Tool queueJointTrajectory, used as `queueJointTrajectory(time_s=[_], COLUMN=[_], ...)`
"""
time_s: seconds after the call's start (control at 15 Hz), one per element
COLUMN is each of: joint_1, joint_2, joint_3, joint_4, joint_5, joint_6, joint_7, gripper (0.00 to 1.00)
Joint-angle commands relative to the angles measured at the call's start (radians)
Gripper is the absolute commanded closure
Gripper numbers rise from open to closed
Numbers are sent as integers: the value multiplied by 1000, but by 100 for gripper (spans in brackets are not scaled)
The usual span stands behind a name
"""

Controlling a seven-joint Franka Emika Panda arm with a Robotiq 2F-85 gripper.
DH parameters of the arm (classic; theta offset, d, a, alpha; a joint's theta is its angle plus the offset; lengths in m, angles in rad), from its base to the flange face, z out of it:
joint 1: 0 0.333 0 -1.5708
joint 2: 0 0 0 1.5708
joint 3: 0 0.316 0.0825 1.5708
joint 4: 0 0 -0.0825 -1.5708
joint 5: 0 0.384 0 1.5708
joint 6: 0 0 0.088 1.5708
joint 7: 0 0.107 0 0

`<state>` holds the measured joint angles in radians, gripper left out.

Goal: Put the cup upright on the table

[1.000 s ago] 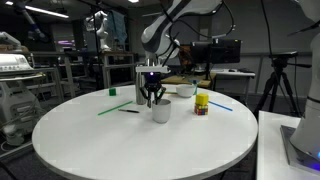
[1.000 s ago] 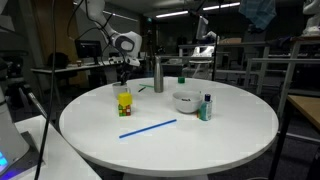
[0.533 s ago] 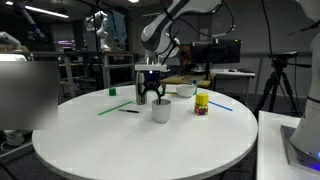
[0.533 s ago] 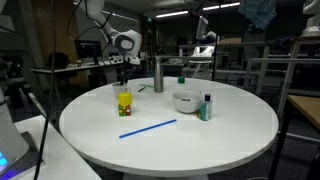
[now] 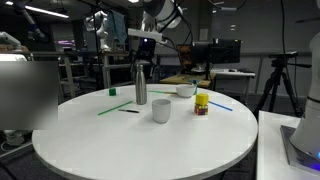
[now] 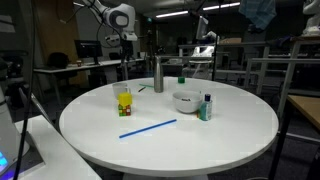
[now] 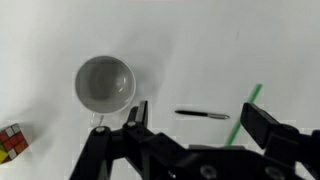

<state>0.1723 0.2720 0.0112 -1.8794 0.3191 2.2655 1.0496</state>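
Standing upright on round white tabletop (image 5: 90, 140), mouth up, empty inside: cup (image 5: 161, 110). End effector (image 7: 192, 110) above cup and offset from it, fingers spread wide, nothing between them; in exterior view it hangs high over cup, well apart. Black pen (image 7: 203, 114) lies near cup, not touching. Green straw (image 7: 250, 100) lies farther from cup than pen. Steel bottle (image 5: 140, 83) upright just behind cup. Colour cube (image 5: 202, 103) off to cup's side, apart. White bowl (image 5: 186, 91) farther back from cup.
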Motion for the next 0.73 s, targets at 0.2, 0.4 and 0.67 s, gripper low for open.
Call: queueJointTrajectory(time_s=[0.2,0.4,0.67], joint_1=[-3,-4,-3], joint_2=[-155,-185,-177], joint_3=[37,43,42], joint_4=[3,-2,-5], joint_5=[-115,-120,-121], joint_6=[17,17,18], joint_7=[103,108,109], gripper=[0,0,0])
